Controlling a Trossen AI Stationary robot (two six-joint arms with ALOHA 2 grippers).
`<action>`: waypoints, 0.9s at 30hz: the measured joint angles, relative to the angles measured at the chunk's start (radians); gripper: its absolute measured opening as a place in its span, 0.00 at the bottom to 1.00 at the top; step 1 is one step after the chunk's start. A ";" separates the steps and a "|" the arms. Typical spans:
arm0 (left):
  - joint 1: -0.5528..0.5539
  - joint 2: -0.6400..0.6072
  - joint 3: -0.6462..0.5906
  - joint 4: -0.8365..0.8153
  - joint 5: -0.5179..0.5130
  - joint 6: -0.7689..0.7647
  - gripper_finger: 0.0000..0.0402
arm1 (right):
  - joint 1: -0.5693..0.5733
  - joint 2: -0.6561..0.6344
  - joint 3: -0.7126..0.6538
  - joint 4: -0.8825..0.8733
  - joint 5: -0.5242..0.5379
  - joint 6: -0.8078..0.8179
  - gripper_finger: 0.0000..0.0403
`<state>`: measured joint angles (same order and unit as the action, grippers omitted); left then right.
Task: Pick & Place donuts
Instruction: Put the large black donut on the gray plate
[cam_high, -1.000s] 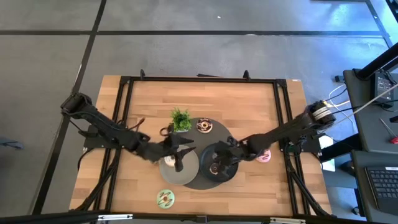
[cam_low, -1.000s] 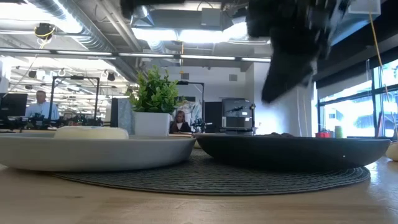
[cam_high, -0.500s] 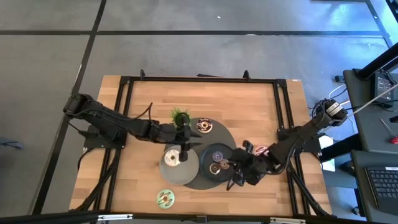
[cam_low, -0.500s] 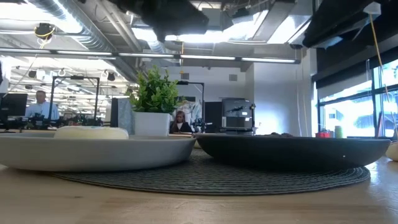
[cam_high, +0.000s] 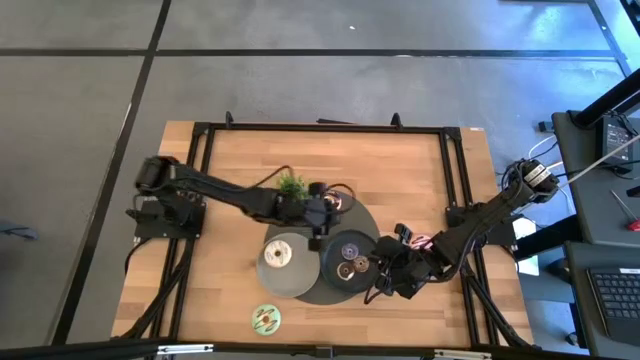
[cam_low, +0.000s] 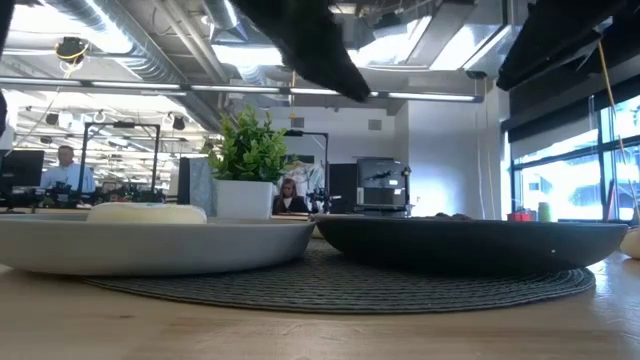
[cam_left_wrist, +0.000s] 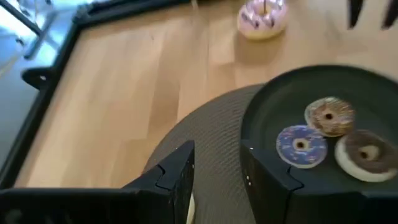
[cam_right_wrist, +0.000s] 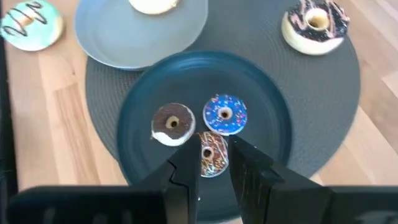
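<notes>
Three small donuts lie in the dark plate (cam_right_wrist: 143, 143): a purple one (cam_right_wrist: 224, 114), a brown-and-white one (cam_right_wrist: 172, 124) and a sprinkled one (cam_right_wrist: 209, 158). A white donut (cam_high: 277, 255) lies on the grey plate (cam_high: 300, 272). The chocolate-iced donut (cam_right_wrist: 314, 23) rests on the woven mat (cam_high: 372, 222), while the green donut (cam_high: 265, 319) and the pink donut (cam_left_wrist: 262, 17) lie on the bare wood. My left gripper (cam_high: 318, 232) hovers open over the mat between the plates, close to the chocolate donut. My right gripper (cam_high: 381, 279) is open beside the dark plate's right rim.
A small potted plant (cam_high: 290, 187) stands at the mat's far-left edge, close under my left arm. Black frame rails (cam_high: 200, 160) border the table. Bare wood lies along the far side and at the near-left corner around the green donut.
My left gripper has moved from over the grey plate toward the far right, and now stands over the mat near the chocolate donut; the white donut stays on the grey plate. My right gripper has risen a little and shifted slightly toward the table's right.
</notes>
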<state>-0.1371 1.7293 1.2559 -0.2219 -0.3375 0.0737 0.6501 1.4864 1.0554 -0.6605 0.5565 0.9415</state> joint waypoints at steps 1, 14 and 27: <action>0.009 0.031 0.024 -0.018 -0.001 0.003 0.31 | 0.004 0.000 0.000 -0.015 -0.003 0.014 0.21; 0.123 0.275 0.099 -0.070 -0.035 -0.035 0.29 | 0.063 0.000 0.000 -0.190 0.000 0.180 0.21; 0.149 0.319 0.101 -0.129 -0.010 -0.131 0.26 | 0.063 0.000 0.000 -0.190 0.001 0.177 0.21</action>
<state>0.0123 2.0483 1.3567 -0.3507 -0.3473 -0.0571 0.7132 1.4864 1.0550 -0.8506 0.5579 1.1189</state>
